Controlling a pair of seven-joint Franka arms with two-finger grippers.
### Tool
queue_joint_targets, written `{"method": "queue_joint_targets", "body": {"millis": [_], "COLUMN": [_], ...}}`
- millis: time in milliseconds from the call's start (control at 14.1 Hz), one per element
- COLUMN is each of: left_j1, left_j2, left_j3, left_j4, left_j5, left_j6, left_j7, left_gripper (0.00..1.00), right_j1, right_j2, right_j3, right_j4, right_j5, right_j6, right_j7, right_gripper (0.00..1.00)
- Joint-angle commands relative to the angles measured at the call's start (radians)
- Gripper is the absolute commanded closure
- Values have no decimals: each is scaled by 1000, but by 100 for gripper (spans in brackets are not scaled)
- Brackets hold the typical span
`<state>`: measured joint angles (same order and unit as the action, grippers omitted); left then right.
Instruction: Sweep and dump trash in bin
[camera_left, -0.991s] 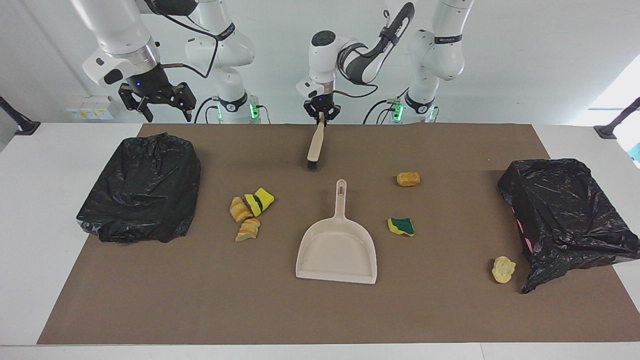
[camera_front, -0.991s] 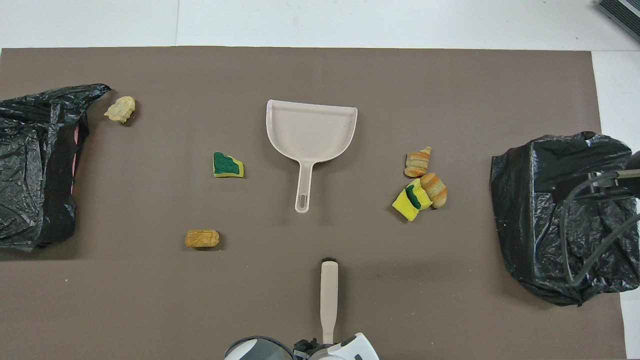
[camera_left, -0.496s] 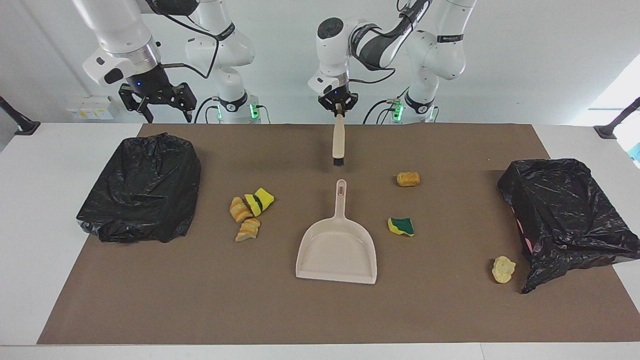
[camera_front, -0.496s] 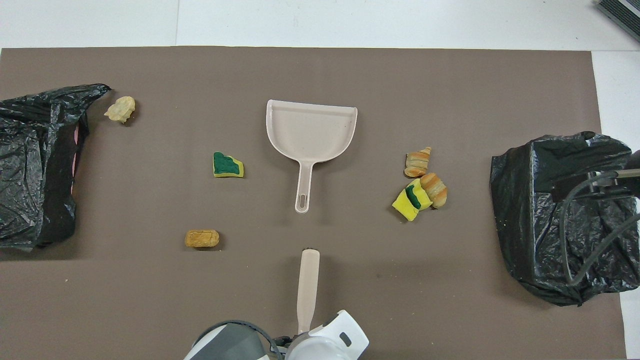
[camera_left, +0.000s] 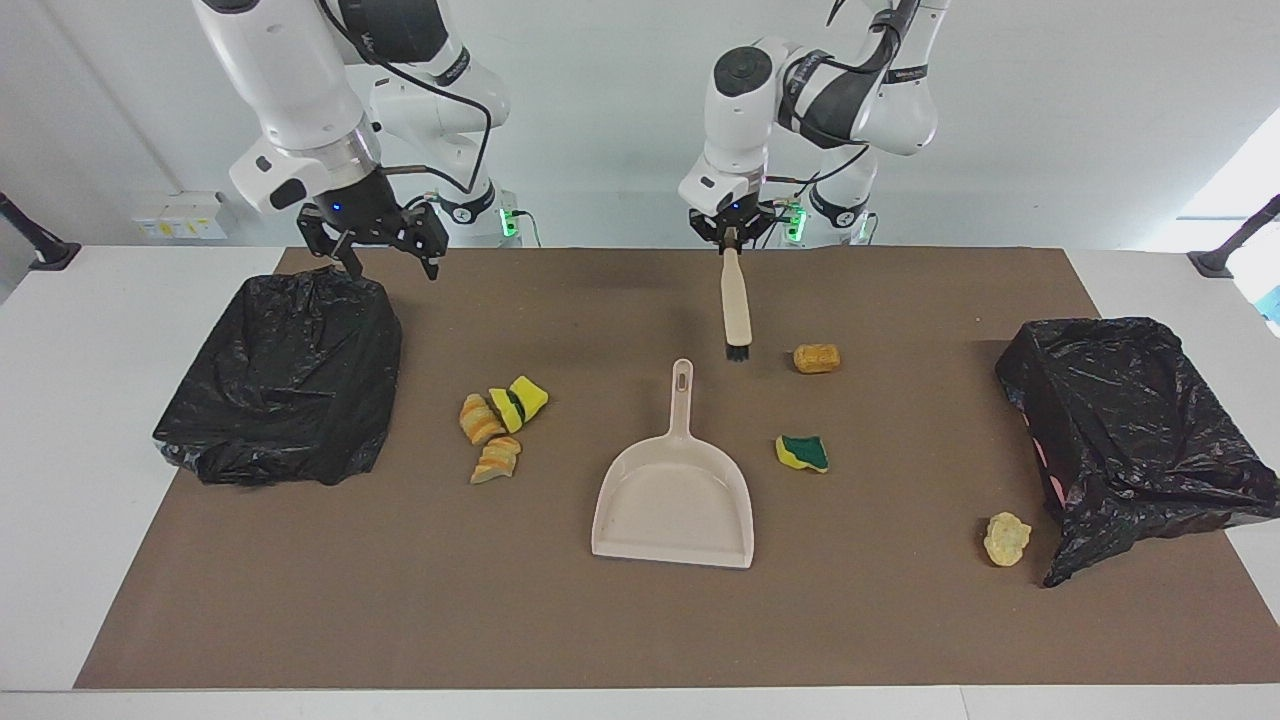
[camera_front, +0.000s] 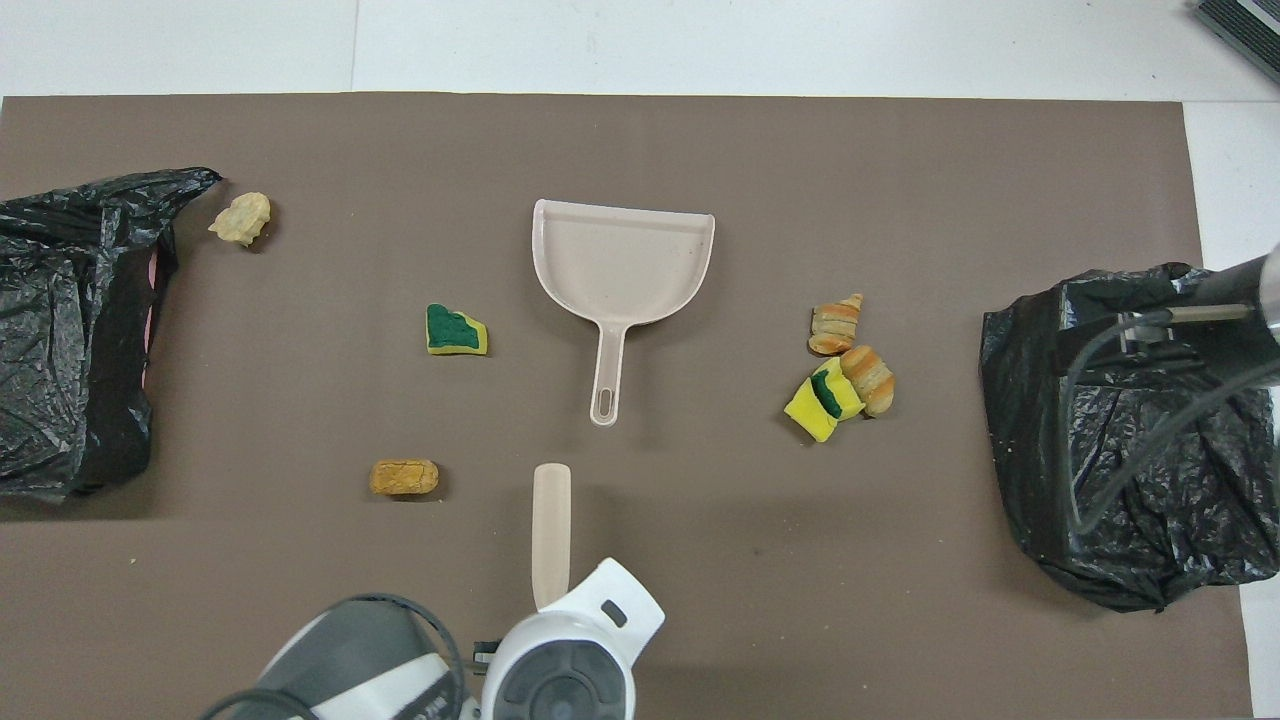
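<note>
1. Black bin (camera_left: 280, 375), at the right arm's end of the table: a crinkled, glossy plastic liner, slumped over its frame. The slack film could sag over the opening and block a dump.
2. Right gripper (camera_left: 390, 262): its jaws stand wide and hold nothing. It hangs over the edge of that bin farthest from the robots. If it drops, it could snag the liner.
3. Cluster of scraps (camera_left: 500, 420): the trash here is torn sponge, yellow with green, and orange-tan striped pastry. It lies on the mat between that bin and the dustpan. The light, springy pieces may roll or scatter under a hard stroke.
4. Dustpan (camera_left: 672, 500): smooth beige plastic, flat, with its handle toward the robots. Nothing holds it, so a sweep could push it away.
5. Left gripper (camera_left: 735, 235): clamped on the handle top of the brush (camera_left: 737, 300), which hangs with its black bristles down over the mat beside the dustpan handle. The grip sits at the handle's very end, so the brush may swivel under side load.
6. Orange-tan scrap (camera_left: 817, 358), just beside the bristles, and green-topped scrap (camera_left: 803, 453), farther from the robots: both are porous and ragged. A glancing stroke could flick either one past the pan.
7. Pale yellow scrap (camera_left: 1006, 539): lumpy, and lies near the second bin (camera_left: 1130, 430) at the left arm's end. A loose fold of liner trails on the mat beside it and could catch the bristles.
</note>
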<state>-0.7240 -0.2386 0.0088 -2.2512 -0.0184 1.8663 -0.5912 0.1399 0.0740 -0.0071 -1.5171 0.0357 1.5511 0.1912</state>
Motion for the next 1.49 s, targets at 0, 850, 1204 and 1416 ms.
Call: {"method": "queue_joint_targets", "body": {"millis": [0, 850, 1204, 1416], "left_j1": [114, 489, 627, 724], "left_j2": [45, 441, 565, 625], "left_j3": [-12, -13, -13, -13], "left_j4": [65, 580, 636, 636], "left_j5": [75, 187, 323, 400], "left_j6": [17, -78, 140, 282], "left_j7": [191, 684, 768, 768], "left_gripper": [100, 100, 100, 100], "right_j1": [27, 277, 386, 406], "right_j2": [108, 444, 529, 514], "right_j3": [1, 10, 10, 31], "right_j4": [119, 291, 255, 137], "right_j5": [42, 79, 125, 125], "right_j6": [-3, 185, 363, 469], "right_j7": [74, 480, 553, 554], "right_gripper": [0, 0, 0, 0]}}
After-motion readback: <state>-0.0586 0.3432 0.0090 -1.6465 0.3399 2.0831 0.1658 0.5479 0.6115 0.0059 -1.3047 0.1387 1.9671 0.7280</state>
